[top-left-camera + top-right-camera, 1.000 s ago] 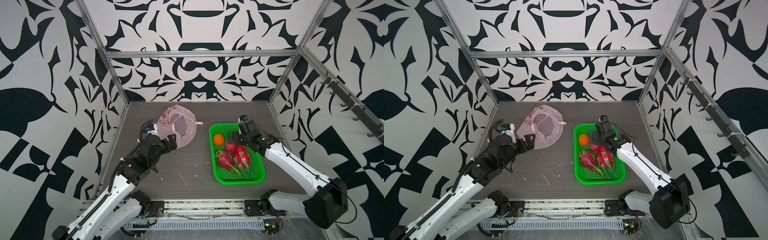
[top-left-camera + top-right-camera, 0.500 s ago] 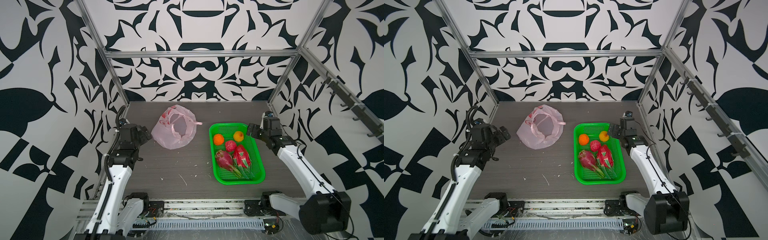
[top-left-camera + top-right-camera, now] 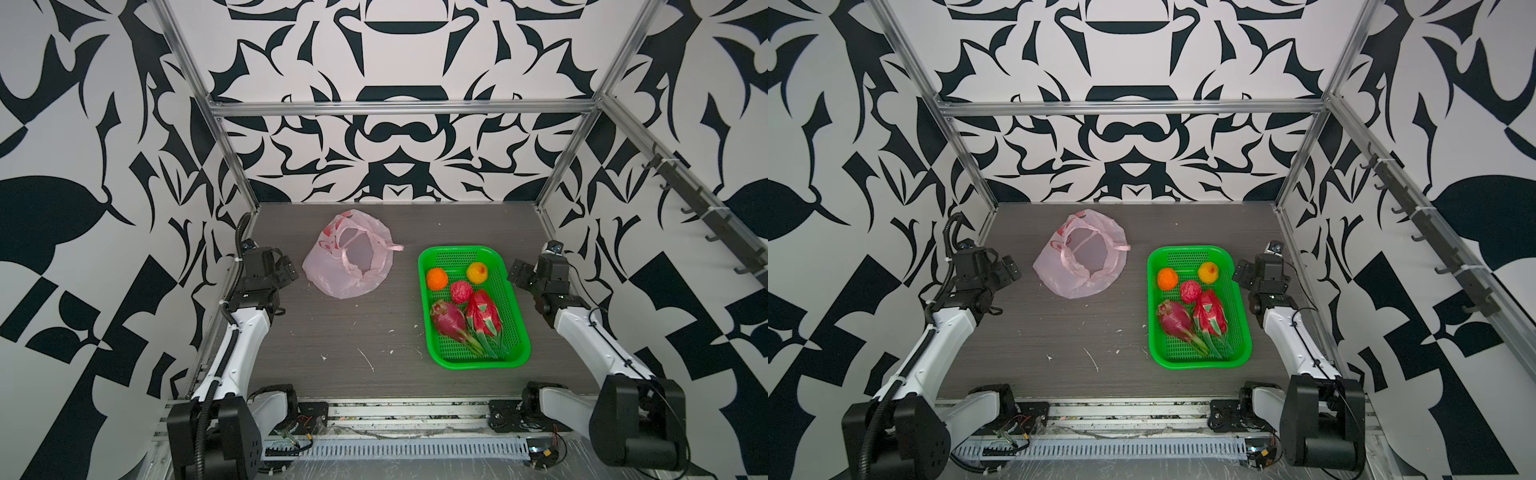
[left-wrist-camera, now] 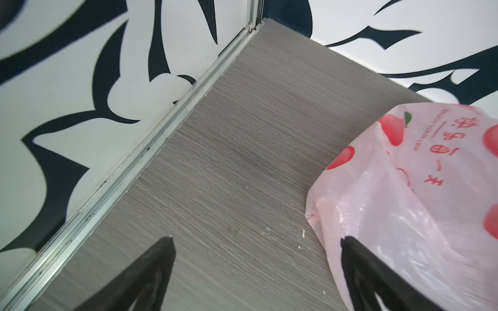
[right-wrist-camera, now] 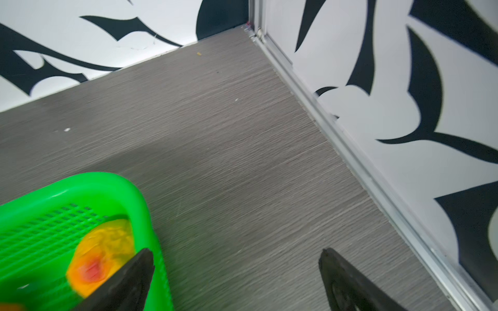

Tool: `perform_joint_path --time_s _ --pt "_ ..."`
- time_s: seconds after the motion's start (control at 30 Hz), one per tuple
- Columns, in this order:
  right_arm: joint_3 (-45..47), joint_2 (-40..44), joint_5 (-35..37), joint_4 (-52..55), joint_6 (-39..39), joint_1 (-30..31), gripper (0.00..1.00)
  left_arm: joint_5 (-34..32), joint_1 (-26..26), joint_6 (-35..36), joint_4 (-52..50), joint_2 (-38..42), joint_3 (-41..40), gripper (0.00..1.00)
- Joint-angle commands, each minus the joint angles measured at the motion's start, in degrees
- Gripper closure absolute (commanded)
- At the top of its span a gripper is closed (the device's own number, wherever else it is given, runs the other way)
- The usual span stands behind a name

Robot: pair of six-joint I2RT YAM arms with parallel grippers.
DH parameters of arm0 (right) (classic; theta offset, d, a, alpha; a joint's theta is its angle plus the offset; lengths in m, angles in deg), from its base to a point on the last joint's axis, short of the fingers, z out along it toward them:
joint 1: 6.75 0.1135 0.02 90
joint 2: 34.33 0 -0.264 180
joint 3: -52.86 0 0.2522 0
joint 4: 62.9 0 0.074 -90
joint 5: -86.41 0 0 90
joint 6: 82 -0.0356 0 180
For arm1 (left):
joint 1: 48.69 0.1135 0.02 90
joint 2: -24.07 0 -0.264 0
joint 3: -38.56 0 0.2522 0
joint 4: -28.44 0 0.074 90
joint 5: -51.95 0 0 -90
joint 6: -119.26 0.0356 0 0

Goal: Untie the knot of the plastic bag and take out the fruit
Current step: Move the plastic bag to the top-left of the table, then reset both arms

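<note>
While both top views take in the whole table (image 3: pixel 332 332), each wrist camera catches only a corner of it. The plastic bag (image 3: pixel 351 259) lies slack on the table's far left part in both top views. Its mouth gapes upward, and its handles (image 3: pixel 390 248) lie loose around the opening. All the fruit sits in the green basket (image 3: pixel 432 257) to the bag's right, well apart from the bag. An orange (image 3: pixel 436 279) and a yellow-orange fruit (image 3: pixel 476 273) lie at the far end, with a bumpy red ball (image 3: pixel 461 292) just nearer. Two dragon fruits (image 3: pixel 448 319) lie side by side, their green tips toward the near rim.

The left gripper (image 3: pixel 286 270) hovers just beside the bag, a thin strip of table between them. The right gripper (image 3: pixel 517 272) hangs just outside the basket's right rim.

Only the left wrist view shows the bag's (image 4: pixel 417 188) red apple print and red lettering clearly. It also shows the left gripper (image 4: pixel 256 239) with fingers spread wide and nothing between them. One fingertip overlaps the bag's edge there, and contact cannot be told from that view.

Of all the fruit, the blurred right wrist view shows clearly only the yellow-orange one (image 5: pixel 102 250), inside the basket's corner (image 5: pixel 140 199). The right gripper's (image 5: pixel 237 253) fingers stand wide apart over bare table.
</note>
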State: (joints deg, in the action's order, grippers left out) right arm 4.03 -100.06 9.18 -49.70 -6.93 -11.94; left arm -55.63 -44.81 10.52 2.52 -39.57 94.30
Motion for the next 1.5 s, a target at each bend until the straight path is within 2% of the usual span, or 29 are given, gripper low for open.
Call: perform_joint_path --time_s 0.0,0.13,0.4,0.8,1.17,1.27,1.37,1.47 --pt "1.75 -0.18 6.74 -8.83 3.30 -0.17 0.01 -1.40 0.30 2.97 8.26 -0.34 -2.96 0.00" --pt "2.85 -1.39 8.42 -11.52 4.82 -0.24 0.01 -1.59 0.26 5.59 15.48 -1.11 -6.96 0.00" --pt "3.82 -5.13 6.57 -15.50 5.72 -0.26 0.01 0.90 0.26 7.38 25.25 -6.05 -10.96 0.00" --pt "9.40 -6.62 1.37 -25.50 7.20 -0.26 0.01 5.98 0.25 6.37 44.14 -10.82 -18.99 0.00" --pt "13.96 -9.41 -2.73 -35.51 10.57 -0.17 0.01 10.24 -0.18 7.78 55.41 -14.26 -22.40 0.00" --pt "15.44 -8.81 -5.06 -37.33 10.88 -0.04 0.01 11.31 -0.51 9.04 63.95 -16.89 -24.86 0.00" --pt "16.37 -6.22 -8.71 -36.78 9.42 0.97 0.01 13.55 -1.34 11.00 72.40 -21.16 -26.95 0.00" --pt "16.63 -6.07 -5.99 -38.06 11.95 4.67 0.01 14.31 -2.94 13.17 75.66 -24.26 -27.09 0.00"
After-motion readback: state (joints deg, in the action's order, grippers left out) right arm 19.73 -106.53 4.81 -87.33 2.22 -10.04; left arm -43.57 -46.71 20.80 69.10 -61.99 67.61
